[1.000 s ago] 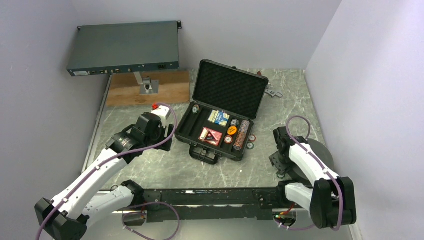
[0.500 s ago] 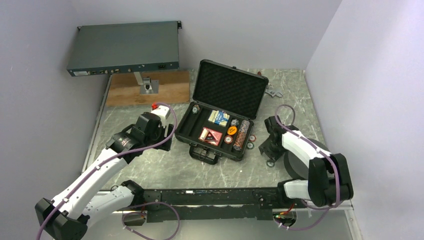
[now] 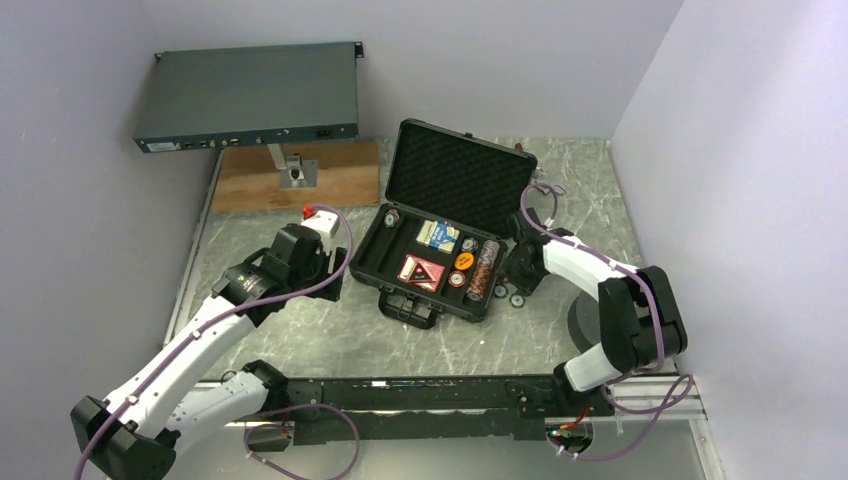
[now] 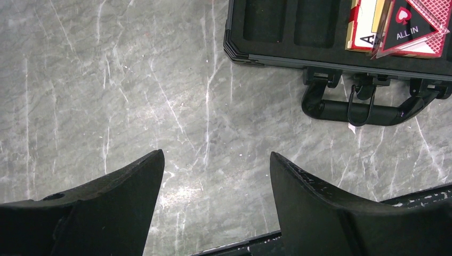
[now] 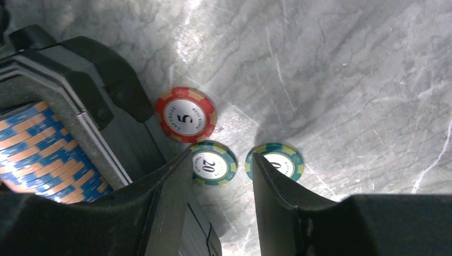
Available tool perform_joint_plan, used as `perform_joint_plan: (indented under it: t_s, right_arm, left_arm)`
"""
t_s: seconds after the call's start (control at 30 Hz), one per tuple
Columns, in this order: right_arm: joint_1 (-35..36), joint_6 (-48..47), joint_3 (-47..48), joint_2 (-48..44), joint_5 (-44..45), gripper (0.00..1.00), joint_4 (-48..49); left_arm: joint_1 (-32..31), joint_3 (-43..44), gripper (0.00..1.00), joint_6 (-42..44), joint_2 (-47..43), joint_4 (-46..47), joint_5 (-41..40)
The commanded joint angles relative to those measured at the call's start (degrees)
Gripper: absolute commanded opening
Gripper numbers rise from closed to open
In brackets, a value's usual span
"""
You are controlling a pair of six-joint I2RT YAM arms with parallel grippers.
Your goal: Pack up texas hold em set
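**Bystanders on the marble table**

A grey, white-veined marble tabletop (image 3: 330, 330) fills the floor of the scene, closed in by pale lilac walls (image 3: 500, 60). At eleven o'clock lies a flat wooden board (image 3: 340, 180). A small metal stand (image 3: 292, 170) rises from it and carries a large grey-blue rack box (image 3: 248, 100), which is held above the board and reaches out towards ten o'clock. The box's near face shows a row of small ports. At one o'clock, near the far edge, lies a grey metal wrench (image 3: 553, 188), partly hidden.
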Motion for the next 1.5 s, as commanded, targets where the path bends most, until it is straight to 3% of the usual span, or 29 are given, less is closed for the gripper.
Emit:
perform_joint_plan:
  t_s: [0.0, 0.4, 0.5, 0.6, 0.67, 1.47]
  right_arm:
    - [0.37, -3.93, 3.82, -2.81, 2.17, 0.48, -0.28]
    - [0.28, -11.48, 3.04, -7.93, 3.93, 0.55, -6.89]
    - [0.28, -17.64, 0.87, -8.08, -1.23, 0.65, -4.25]
    - [0.23, -19.22, -2.12, -10.06, -3.24, 0.84, -1.41]
    - [0.15, -19.61, -3.44, -11.18, -3.35, 0.87, -0.47]
    - [-0.16, -19.47, -6.38, -3.46, 1.77, 0.63, 1.44]
  left_arm:
    - [0.46, -0.12, 0.78, 1.07, 0.07, 0.96, -1.15]
    - [0.54, -0.09, 0.77, 0.90, 0.97, 1.05, -1.52]
    - [0.61, -0.01, 0.77, 0.98, 1.46, 0.91, -1.61]
    - [0.56, -0.01, 0.76, 0.99, 1.65, 0.96, -1.62]
    - [0.57, 0.01, 0.76, 0.97, 1.72, 0.96, -1.70]
    - [0.65, 0.01, 0.76, 1.03, 2.01, 0.91, -2.32]
